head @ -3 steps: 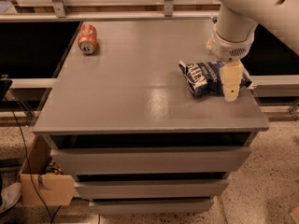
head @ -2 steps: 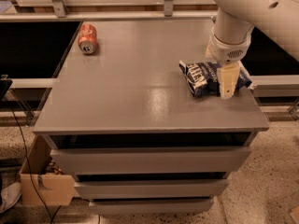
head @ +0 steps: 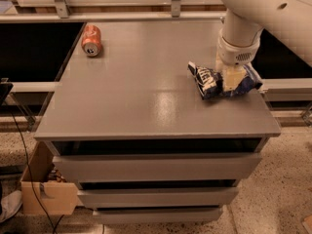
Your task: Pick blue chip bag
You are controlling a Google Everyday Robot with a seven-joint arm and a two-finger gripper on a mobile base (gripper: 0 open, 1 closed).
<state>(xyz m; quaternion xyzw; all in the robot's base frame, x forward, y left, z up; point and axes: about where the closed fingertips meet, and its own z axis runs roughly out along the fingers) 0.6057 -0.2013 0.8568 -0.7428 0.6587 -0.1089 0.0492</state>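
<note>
The blue chip bag [head: 206,80] lies crumpled on the grey cabinet top [head: 141,96] near its right edge, with its white-lettered end pointing left. My gripper [head: 231,80] hangs from the white arm [head: 243,28] and sits low over the middle of the bag, covering part of it. The bag's right end shows past the gripper. The bag rests on the surface.
An orange-red soda can [head: 91,40] lies on its side at the far left of the top. Metal rails [head: 122,16] run behind the cabinet. Drawers [head: 156,167] face the front. A cardboard box [head: 41,194] stands on the floor at lower left.
The gripper has moved a little left, from the bag's right end to over its middle. The bag has been bunched up by the closing gripper, and the can has not moved.
</note>
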